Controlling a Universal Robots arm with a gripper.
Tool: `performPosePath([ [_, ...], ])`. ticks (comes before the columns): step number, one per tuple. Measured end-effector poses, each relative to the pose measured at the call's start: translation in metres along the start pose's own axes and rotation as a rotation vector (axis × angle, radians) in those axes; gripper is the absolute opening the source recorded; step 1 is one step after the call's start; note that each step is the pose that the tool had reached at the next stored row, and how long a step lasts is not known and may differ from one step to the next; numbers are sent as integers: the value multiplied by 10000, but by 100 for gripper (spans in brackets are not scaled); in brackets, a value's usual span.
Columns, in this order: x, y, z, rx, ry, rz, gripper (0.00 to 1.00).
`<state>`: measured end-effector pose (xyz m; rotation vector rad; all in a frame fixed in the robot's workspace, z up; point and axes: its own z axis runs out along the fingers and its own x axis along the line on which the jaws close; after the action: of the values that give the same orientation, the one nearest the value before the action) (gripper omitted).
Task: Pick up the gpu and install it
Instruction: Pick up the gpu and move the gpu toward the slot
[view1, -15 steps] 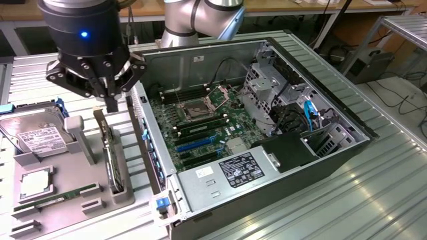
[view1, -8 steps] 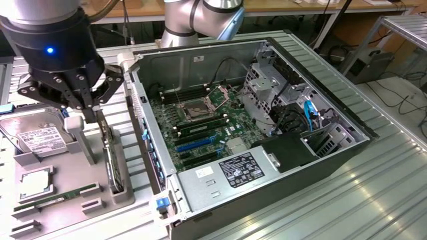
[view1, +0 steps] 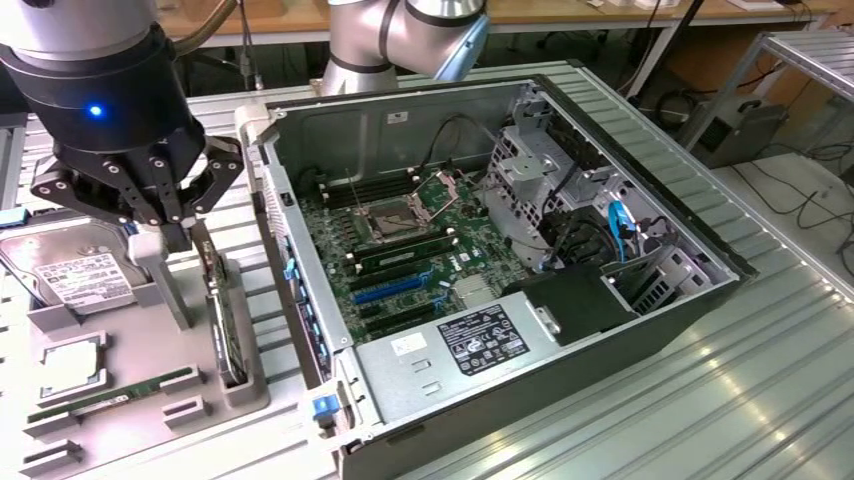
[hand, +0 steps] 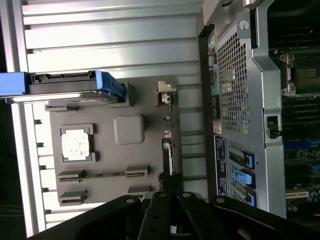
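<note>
While the gpu (view1: 224, 320) stands on edge in its slot on the grey tray (view1: 134, 345) beside the open computer case (view1: 400, 115), our claw (view1: 178, 238) hangs at one end; we cannot tell whether it pinches.

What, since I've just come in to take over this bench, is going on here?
A robot arm has its end effector low over the gray parts tray, right by the top end of the gpu. The card stands on edge in its tray slot, not yet lifted. The open computer case lies beside the tray, on the exterior view's right.
</note>
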<state>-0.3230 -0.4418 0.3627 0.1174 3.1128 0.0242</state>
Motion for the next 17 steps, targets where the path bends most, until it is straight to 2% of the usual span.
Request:
performPosePath([
  [9,-2,-3,31,9,-5,1,11],
  [12,-10,-4,59,81,-11,-2,11],
  [15,-14,-24,118,94,-12,-3,11],
  [17,-15,-35,175,95,-12,-1,24],
])
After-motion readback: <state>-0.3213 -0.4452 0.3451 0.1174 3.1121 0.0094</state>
